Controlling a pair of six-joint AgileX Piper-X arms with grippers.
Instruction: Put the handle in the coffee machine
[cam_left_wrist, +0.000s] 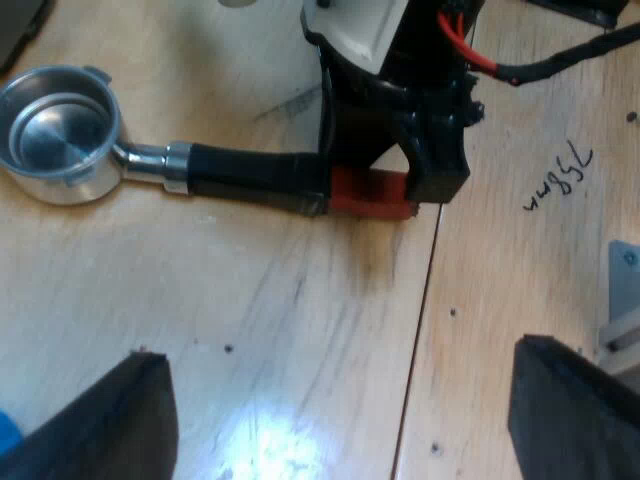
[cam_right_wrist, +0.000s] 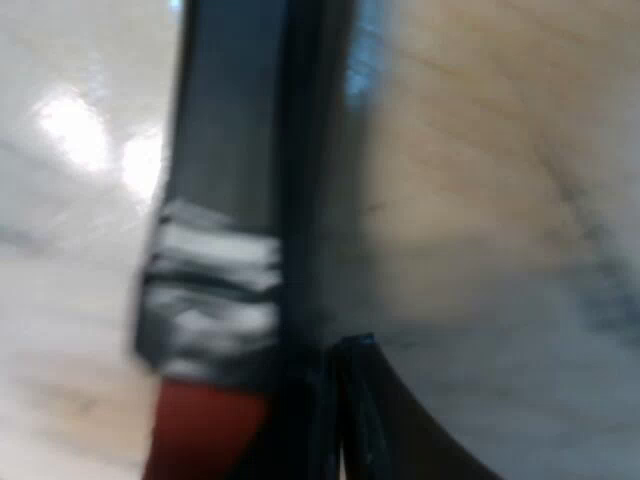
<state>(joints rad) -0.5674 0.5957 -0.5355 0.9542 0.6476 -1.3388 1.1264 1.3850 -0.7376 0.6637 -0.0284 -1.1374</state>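
Metal holder (cam_left_wrist: 62, 132) lies loose on counter (cam_left_wrist: 300, 330): stiff, likely basket-heavy, slick. Best hold: dark handle (cam_left_wrist: 250, 173) by red end (cam_left_wrist: 368, 193), where right claw (cam_left_wrist: 420, 150) sits, grip cannot tell; left claw (cam_left_wrist: 340, 360) apart, empty.

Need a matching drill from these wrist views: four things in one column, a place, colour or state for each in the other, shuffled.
Things:
1 holder's metal basket
2 handle's end
3 left gripper
4 right gripper

Descriptions:
A at the handle's end
B open, over the wooden table
C red
D empty, lying on the table

Pairs: 1-D; 2-C; 3-B; 4-A
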